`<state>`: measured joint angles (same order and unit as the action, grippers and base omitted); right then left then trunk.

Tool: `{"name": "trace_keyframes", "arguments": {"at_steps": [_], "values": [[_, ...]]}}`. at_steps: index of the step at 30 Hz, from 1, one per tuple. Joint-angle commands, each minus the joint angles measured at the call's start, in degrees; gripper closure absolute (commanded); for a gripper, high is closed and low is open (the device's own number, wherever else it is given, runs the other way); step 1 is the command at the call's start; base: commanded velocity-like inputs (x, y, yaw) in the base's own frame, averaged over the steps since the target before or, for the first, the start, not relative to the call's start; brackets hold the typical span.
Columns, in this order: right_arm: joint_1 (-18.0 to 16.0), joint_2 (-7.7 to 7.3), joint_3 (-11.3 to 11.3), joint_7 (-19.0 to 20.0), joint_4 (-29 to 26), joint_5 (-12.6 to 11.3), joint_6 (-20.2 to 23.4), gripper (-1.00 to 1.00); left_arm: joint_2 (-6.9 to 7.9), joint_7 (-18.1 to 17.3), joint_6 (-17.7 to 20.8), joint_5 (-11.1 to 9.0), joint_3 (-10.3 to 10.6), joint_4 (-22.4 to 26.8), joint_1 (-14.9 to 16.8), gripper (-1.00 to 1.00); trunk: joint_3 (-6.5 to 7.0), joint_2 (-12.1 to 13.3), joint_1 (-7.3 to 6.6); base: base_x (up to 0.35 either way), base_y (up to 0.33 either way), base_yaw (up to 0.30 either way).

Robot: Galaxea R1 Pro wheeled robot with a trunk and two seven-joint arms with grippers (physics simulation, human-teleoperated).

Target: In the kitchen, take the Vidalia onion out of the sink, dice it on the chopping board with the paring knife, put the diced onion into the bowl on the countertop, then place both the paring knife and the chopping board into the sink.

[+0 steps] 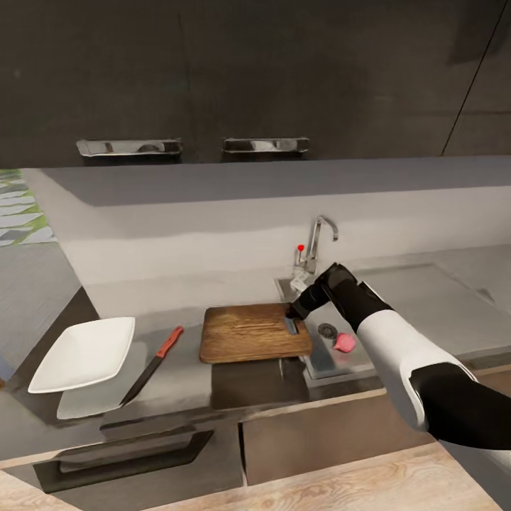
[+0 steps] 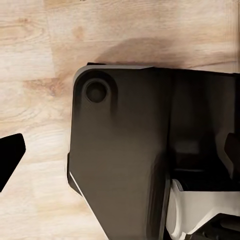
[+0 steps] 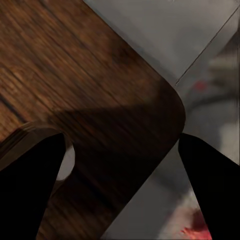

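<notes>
The right gripper point(image 1: 293, 312) hangs low over the board's point(image 1: 248, 332) right end, by the slot hole. In the right wrist view its fingers point(image 3: 31, 185) stand wide apart, one on each side of the board's point(image 3: 95, 100) rounded corner, with nothing between them but wood.

The onion point(image 1: 345, 343) lies in the sink point(image 1: 323, 358) — just right of the drain, near the front wall, close under the right forearm. The tap point(image 1: 318, 241) and its red-tipped knob point(image 1: 301, 248) stand at the sink's far edge.

Left of the board the knife point(image 1: 151, 367) lies slantwise on the countertop point(image 1: 177, 298), red handle pointing far and right, blade toward the near edge. Further left sits the bowl point(image 1: 84, 355), apart from the knife.

The left wrist view shows dark robot housing point(image 2: 130, 160) over pale wooden floor point(image 2: 35, 60), with a dark fingertip point(image 2: 10, 157) at each side edge — that gripper's jaws are wide apart.
</notes>
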<state>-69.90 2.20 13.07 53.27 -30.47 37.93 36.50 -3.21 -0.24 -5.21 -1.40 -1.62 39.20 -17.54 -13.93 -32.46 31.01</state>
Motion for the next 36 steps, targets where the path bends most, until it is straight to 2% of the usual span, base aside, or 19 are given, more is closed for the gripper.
{"name": "trace_keyframes", "arguments": {"at_steps": [1, 6, 17, 32, 36], "values": [[-0.07, 0.03, 0.44, 0.79, -0.12, 0.58, -0.69, 1.0, -0.05, -0.03, -0.06, -0.14, -0.14, 0.09, -0.03, -1.0, -0.07, -0.08, 0.04, 0.105, -0.101, 0.0], [-0.06, 0.01, 1.38, 1.49, -0.1, 0.64, -1.94, 1.0, -0.05, -0.03, -0.06, -0.17, -0.14, 0.09, -0.02, -1.0, -0.07, -0.08, 0.04, 0.043, -0.041, 0.0], [-0.06, 0.37, 1.87, 3.09, -0.04, 0.65, -2.29, 1.0, -0.05, -0.03, -0.06, -0.16, -0.14, 0.09, -0.03, -1.0, -0.07, -0.08, 0.04, 0.003, -0.002, 0.0], [-0.06, 0.6, 1.95, 4.7, 0.28, 0.5, -5.08, 1.0, -0.05, -0.03, -0.06, -0.18, -0.14, 0.09, -0.02, -1.0, -0.07, -0.08, 0.04, 0.055, 0.001, 0.0], [-0.06, 0.68, 1.94, 4.68, 1.96, 0.56, -5.2, 1.0, -0.05, -0.03, -0.06, -0.18, -0.14, 0.09, -0.03, -1.0, -0.07, -0.08, 0.04, 0.07, 0.012, 0.0]]}}
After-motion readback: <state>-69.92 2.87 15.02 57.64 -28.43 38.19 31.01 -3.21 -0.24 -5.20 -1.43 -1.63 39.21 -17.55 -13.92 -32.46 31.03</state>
